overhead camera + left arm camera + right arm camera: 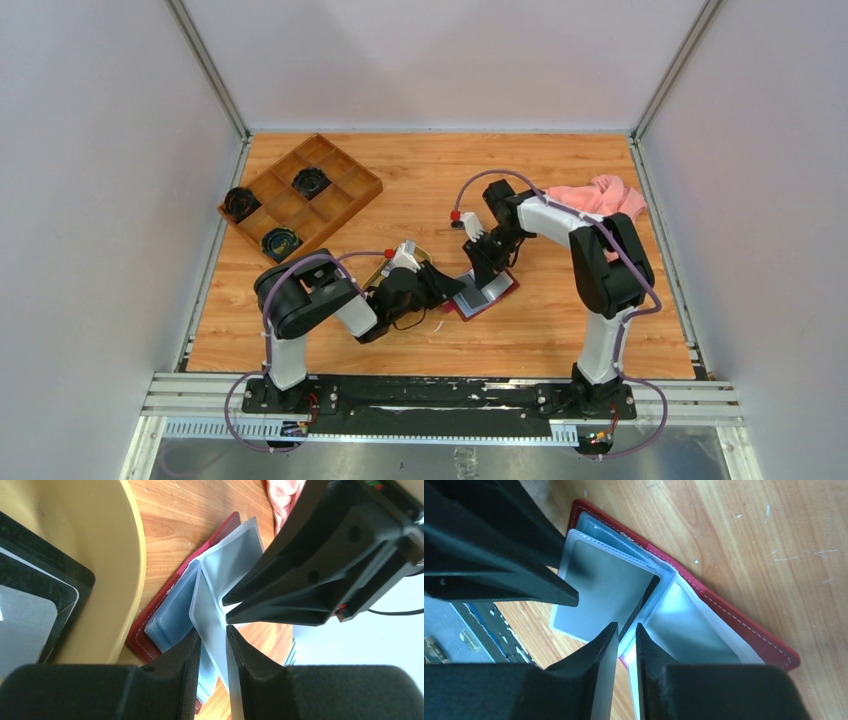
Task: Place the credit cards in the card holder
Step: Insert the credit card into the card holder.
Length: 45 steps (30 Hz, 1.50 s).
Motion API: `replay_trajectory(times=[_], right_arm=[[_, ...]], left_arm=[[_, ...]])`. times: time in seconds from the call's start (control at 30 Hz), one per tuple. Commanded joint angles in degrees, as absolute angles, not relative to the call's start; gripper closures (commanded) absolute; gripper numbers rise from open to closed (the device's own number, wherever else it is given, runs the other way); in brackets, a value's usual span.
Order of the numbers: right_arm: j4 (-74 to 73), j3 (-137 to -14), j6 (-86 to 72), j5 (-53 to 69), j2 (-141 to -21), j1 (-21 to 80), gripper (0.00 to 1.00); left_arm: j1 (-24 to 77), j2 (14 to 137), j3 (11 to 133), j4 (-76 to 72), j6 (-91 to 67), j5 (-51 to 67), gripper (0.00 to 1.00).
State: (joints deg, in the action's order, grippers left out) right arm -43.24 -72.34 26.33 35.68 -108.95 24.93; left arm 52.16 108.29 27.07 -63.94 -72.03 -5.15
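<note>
Holder is lying open mid-table, right between both grippers. Left gripper is pinching one grey sleeve and propping it up. Right gripper is nosing into the fold with its jaws close together, and I can't tell if they're clamping anything. Not seeing any card going in, so I'm guessing the loading is all left to do.

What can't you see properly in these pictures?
Tray: top view, left arm hides most; left wrist view crops it and its contents.
Wallet: top view, left gripper and right gripper cover its middle.
Grips: wrist views, whether either pinches a sleeve is unclear.
Round things in the box: top view, too small to name.
</note>
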Motion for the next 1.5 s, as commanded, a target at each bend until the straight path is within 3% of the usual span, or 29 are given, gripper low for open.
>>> replay_trajectory(times=[0.0,0.53,0.77,1.47], right_arm=[[-45.5,-72.5,27.6,39.1,-104.6,23.1,0.76],[-45.4,-72.3,27.2,41.3,-102.4,18.6,0.77],[-45.4,-72.6,26.2,40.4,-104.5,17.3,0.85],[-45.5,-71.8,27.6,44.3,-98.4,9.9,0.85]], left_arm=[[51.7,109.5,28.1,-62.8,-71.6,-4.9,0.73],[51.8,109.4,33.4,-62.5,-69.5,-0.4,0.64],[51.8,111.4,35.6,-62.4,-69.3,2.1,0.64],[51.7,116.5,45.6,-55.0,-63.7,5.7,0.61]])
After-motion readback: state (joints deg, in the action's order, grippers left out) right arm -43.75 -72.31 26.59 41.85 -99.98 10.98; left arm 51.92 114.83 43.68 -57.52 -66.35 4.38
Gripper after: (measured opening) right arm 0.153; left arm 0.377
